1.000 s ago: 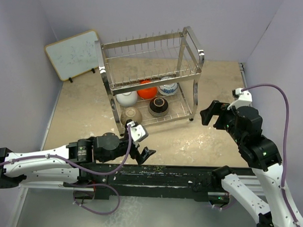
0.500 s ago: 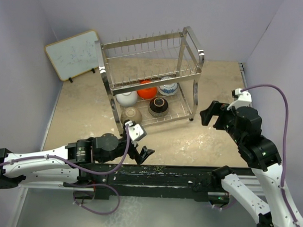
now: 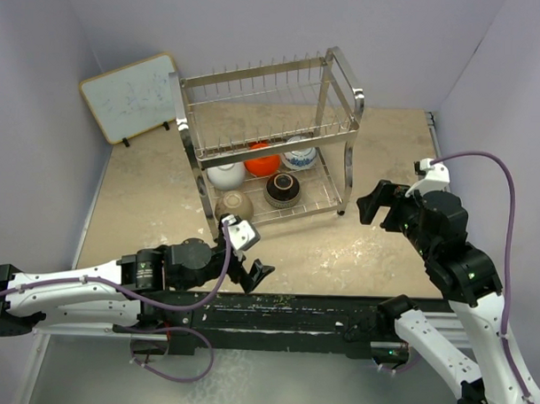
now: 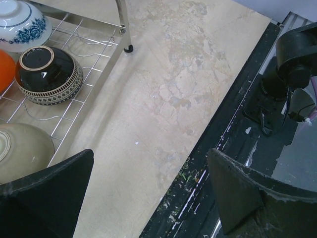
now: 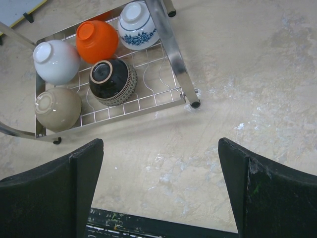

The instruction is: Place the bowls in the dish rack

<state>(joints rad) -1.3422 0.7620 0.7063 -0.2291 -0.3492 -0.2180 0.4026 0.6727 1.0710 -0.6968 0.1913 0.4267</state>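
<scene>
The steel dish rack (image 3: 268, 140) stands at the back middle of the table. On its lower grid shelf sit all five bowls upside down: white (image 3: 226, 175), orange-red (image 3: 263, 160), blue-and-white (image 3: 299, 155), black (image 3: 282, 189) and tan (image 3: 233, 206). My left gripper (image 3: 249, 252) is open and empty, in front of the rack's near left corner; its wrist view shows the black bowl (image 4: 48, 74) and the tan bowl (image 4: 22, 156). My right gripper (image 3: 381, 206) is open and empty, right of the rack; its wrist view shows all five bowls, among them the white one (image 5: 55, 61).
A white wood-framed board (image 3: 132, 95) leans at the back left. Purple-grey walls close in the table on three sides. A black rail (image 3: 319, 314) runs along the near edge by the arm bases.
My left gripper has hardly moved. The right arm and the bowls have hardly moved.
</scene>
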